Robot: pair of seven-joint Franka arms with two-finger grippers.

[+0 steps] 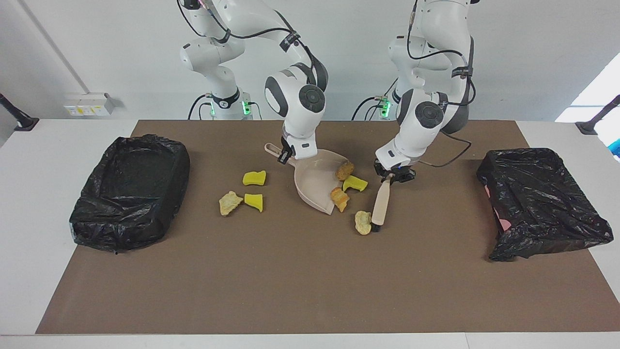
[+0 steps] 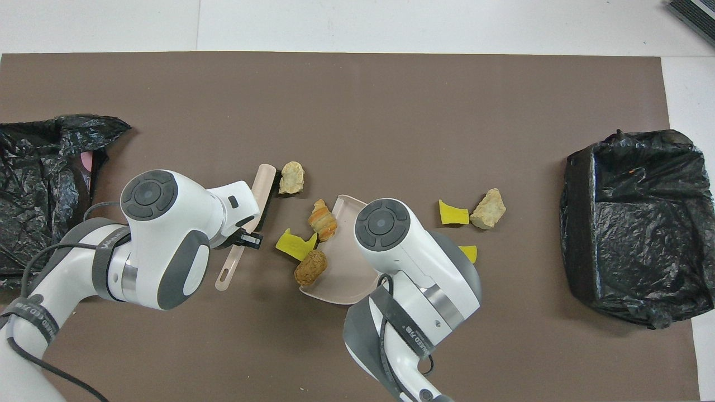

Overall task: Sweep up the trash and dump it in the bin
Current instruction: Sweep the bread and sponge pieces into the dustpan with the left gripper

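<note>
Seven scraps of trash, in two groups on the brown mat (image 1: 310,281). Near the middle: a brown bread-like piece (image 1: 345,169) on the beige dustpan (image 1: 312,186) at its rim; a second bread-like piece (image 1: 339,198) at the pan's open lip; a yellow sponge chunk (image 1: 355,183) just beside both, on the mat; a pale rocky lump (image 1: 362,222) farther from the robots, touching or almost touching the dark bristle end of the beige brush (image 1: 380,202). Toward the right arm's end: two yellow sponge chunks (image 1: 255,178) (image 1: 254,201) and another pale lump (image 1: 229,202), close together, apart from the pan.

Left claw (image 1: 390,176) pinching the brush by its handle, brush slanting down to the mat. Right claw (image 1: 286,156) clamped on the dustpan's handle, pan resting tilted on the mat, mouth toward the brush.

Open black-lined bin (image 1: 130,189) at the right arm's end, well apart from the scraps, bare mat between. Second black-bagged bin (image 1: 542,198) at the left arm's end, bag crumpled over it, a bit of pink showing at its side. Wide bare mat farther from the robots than all the scraps. White desk (image 1: 34,203) showing around the mat's edges; plain pale wall above.
</note>
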